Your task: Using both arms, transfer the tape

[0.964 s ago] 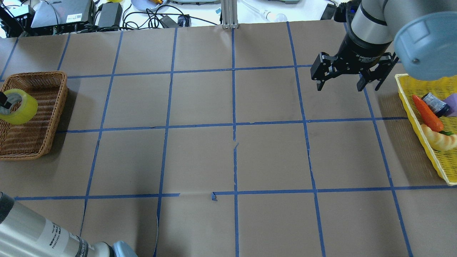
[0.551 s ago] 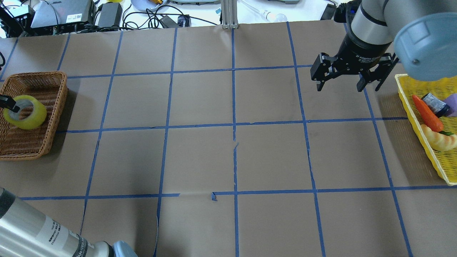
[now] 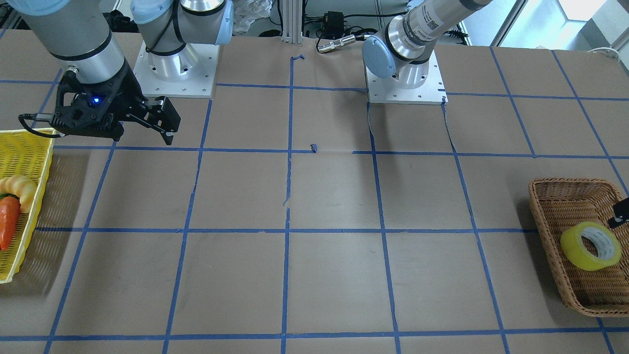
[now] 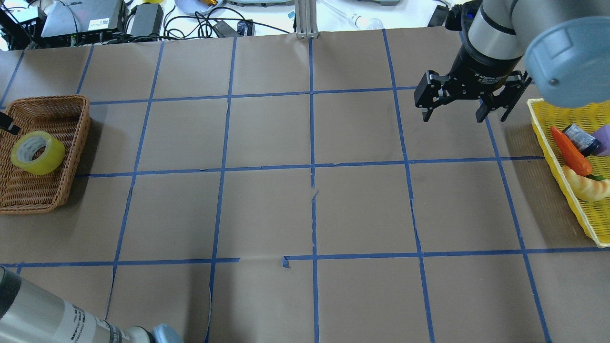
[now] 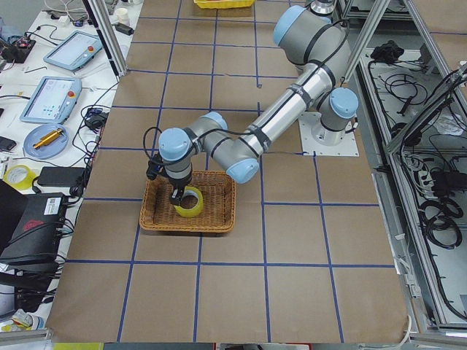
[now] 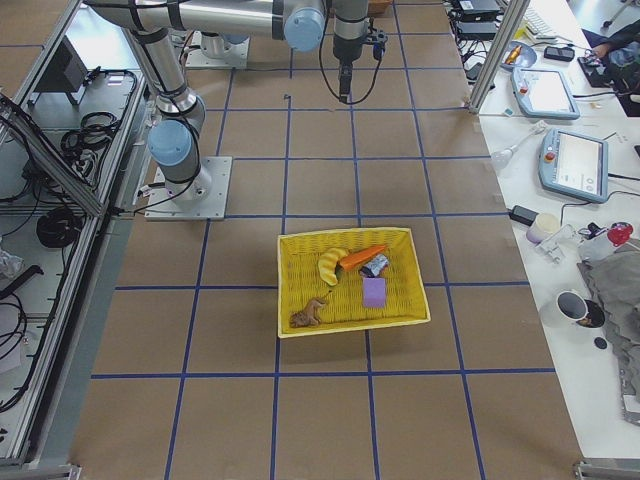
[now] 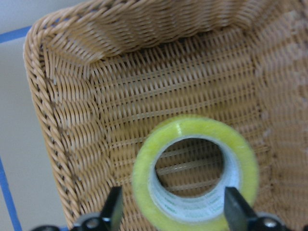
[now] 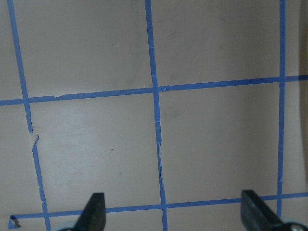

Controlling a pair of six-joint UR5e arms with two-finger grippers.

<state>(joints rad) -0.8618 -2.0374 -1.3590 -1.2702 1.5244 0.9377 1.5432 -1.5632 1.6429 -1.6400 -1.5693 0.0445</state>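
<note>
Inside the wicker basket at the robot's left, the tape was seen lying on the woven floor. The left gripper was held above it, jaws spread wide, gripping nothing. The right gripper was held empty, jaws apart, over the table near the yellow basket

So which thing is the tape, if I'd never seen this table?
In the overhead view, find the brown wicker basket at the table's left end. Inside sits the tape: a bright yellow ring with a whitish core, the only thing in it.
</note>
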